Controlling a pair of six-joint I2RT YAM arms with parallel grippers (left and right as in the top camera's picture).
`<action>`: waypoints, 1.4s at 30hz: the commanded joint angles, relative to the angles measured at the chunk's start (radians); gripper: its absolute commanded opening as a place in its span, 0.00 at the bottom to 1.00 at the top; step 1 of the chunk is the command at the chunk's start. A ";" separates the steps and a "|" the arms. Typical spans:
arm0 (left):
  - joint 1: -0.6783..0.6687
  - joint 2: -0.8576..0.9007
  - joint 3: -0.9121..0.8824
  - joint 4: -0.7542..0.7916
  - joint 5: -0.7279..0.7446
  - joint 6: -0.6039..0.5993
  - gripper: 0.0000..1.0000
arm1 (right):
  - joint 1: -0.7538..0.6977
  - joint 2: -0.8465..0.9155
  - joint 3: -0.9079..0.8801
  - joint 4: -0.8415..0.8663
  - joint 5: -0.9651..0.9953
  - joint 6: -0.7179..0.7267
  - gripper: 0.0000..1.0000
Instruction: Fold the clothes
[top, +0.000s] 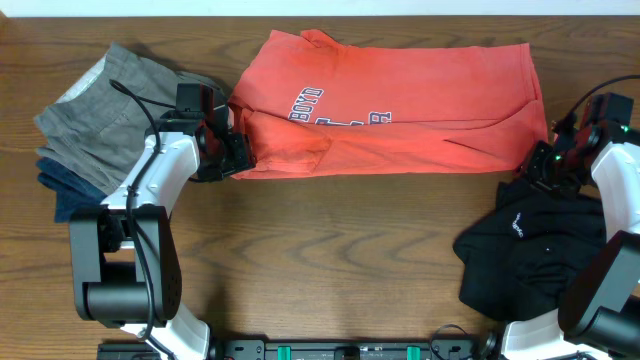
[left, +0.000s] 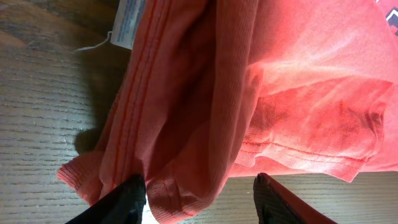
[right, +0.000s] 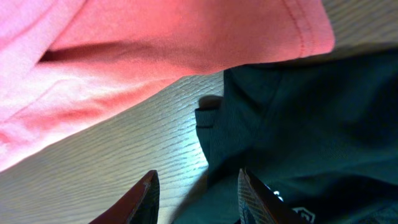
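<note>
Shirt (top: 400, 110): coral-red soft knit, short-sleeved, lying flat at the far centre of the worktop (top: 330, 260). Its long axis runs left-right, with the neck end pointing left and the hem end right. Navy-and-white lettering (top: 345, 110) faces up and reads sideways. The outline is a rough long rectangle. The near edge looks folded over onto the body, hard to be sure from overhead. There are creases along the near side, and one sleeve sticks out at the far-left corner.

Left fingers (top: 232, 152) sit at the shirt's near-left corner. In the left wrist view both black fingers (left: 121, 200) are spread wide and released. A bunched edge of shirt (left: 280, 93) lies between them, nothing clamped. A double-stitched seam shows, and a white label (left: 127, 25) with a loose thread is at the top.

Right fingers (top: 548, 160) are at the shirt's near-right corner, where it touches the black garment (top: 530, 250). In the right wrist view the fingers (right: 138, 198) are apart and released, over bare wood grain and the black garment's edge (right: 311, 112). The shirt's stitched hem corner (right: 155, 43) lies beyond them.

Black garment: crumpled heap at near right, with a small white logo. Grey garment (top: 110, 110): folded at far left, on top of the navy garment (top: 62, 190). Worktop: dark wood grain.
</note>
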 joint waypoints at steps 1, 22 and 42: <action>0.003 0.010 -0.003 -0.002 -0.010 0.008 0.58 | 0.020 0.028 -0.055 0.024 -0.019 -0.048 0.39; 0.003 0.010 -0.003 -0.002 -0.010 0.008 0.64 | -0.217 0.006 -0.232 0.179 0.431 0.230 0.39; 0.003 0.010 -0.004 0.040 -0.007 0.008 0.89 | -0.063 -0.163 -0.177 0.233 -0.035 -0.022 0.50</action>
